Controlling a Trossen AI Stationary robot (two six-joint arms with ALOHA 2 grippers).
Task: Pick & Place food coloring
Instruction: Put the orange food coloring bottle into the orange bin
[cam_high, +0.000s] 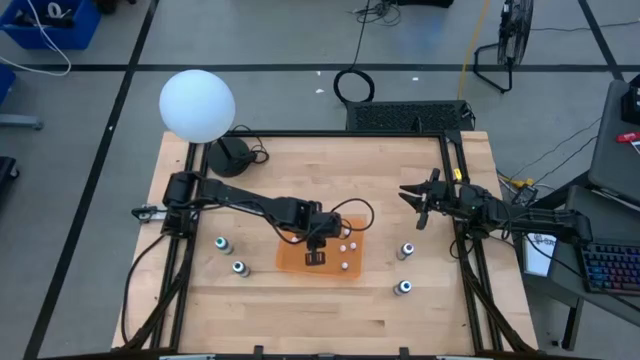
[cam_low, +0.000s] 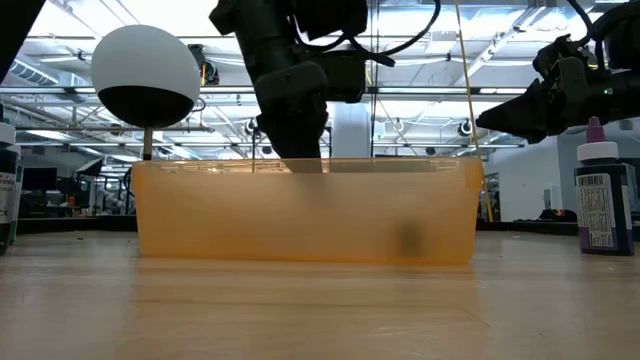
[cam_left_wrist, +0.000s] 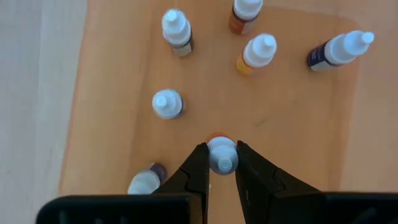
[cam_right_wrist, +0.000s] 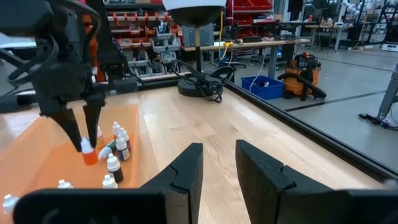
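Left hand (cam_left_wrist: 222, 163) points down over the orange tray (cam_left_wrist: 112, 93), pinching a white-topped bottle (cam_left_wrist: 222, 154), apparently orange; six others stand around.

Right hand (cam_high: 418, 206) waits apart, fingers slightly parted.

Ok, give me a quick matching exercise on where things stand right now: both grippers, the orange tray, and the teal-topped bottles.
Things:
1. left gripper
2. right gripper
3. orange tray
4. teal-topped bottles

States:
A. standing on bare wood on both sides of the tray
B. shut on the white cap of a tiny bottle
C. raised near the table's right edge, holding nothing
D. at mid-table, with tiny white-capped bottles inside

Pairs: 1-B, 2-C, 3-D, 4-A
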